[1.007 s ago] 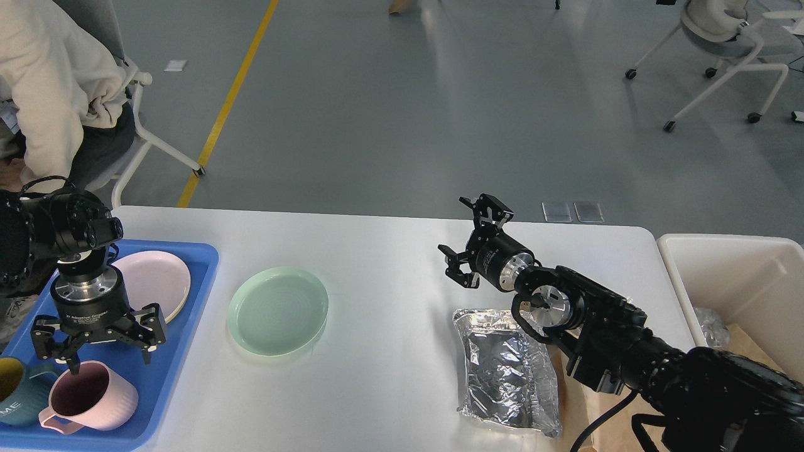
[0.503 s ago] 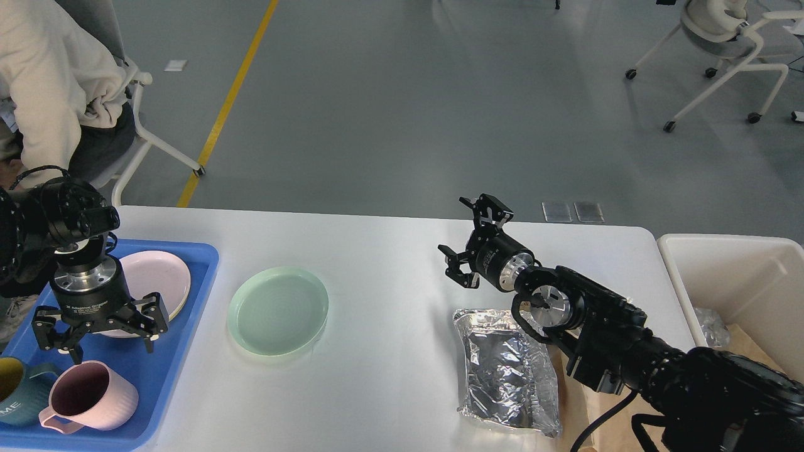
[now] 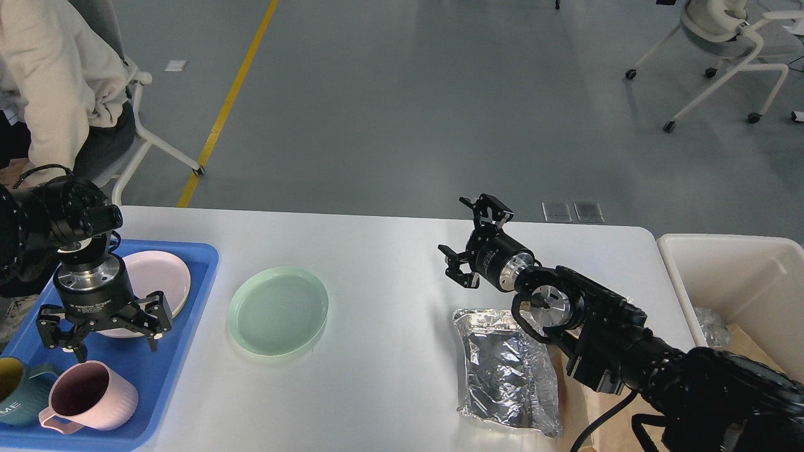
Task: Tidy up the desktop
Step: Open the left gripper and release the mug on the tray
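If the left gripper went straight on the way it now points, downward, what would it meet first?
Most likely the blue tray floor, or the rim of the pink mug just below the open left gripper. Depth is hard to judge from this view, so which comes first is uncertain; the pink plate lies behind it.

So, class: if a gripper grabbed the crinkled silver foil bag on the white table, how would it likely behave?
The foil bag looks creased and dented, so it would probably crumple rather than stay stiff. Its shiny skin may be slippery. It lies flat on the desktop, so rolling seems unlikely.
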### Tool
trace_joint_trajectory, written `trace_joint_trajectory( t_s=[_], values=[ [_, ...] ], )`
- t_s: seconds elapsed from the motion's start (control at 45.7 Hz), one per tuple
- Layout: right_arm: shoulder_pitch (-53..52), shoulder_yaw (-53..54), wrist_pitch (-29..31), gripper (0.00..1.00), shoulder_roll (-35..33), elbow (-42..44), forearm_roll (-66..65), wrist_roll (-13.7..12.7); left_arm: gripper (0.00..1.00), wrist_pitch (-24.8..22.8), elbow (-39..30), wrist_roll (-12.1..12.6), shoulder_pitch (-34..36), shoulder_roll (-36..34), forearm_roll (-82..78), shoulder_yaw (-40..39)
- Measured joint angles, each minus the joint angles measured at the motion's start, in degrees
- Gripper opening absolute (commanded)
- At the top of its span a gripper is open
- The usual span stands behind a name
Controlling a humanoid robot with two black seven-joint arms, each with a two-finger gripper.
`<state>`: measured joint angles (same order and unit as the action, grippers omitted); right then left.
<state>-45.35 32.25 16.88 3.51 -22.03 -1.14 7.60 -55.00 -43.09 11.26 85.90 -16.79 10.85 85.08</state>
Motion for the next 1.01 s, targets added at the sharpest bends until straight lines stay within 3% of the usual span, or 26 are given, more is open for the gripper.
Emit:
trace_joint_trajectory(
  t_s=[1.007],
  values=[
    [0.00, 0.00, 0.00, 1.00, 0.00, 0.02, 0.00, 0.03, 0.96, 0.00, 0.02, -0.41, 0.79, -1.57, 0.03, 0.12]
  ],
)
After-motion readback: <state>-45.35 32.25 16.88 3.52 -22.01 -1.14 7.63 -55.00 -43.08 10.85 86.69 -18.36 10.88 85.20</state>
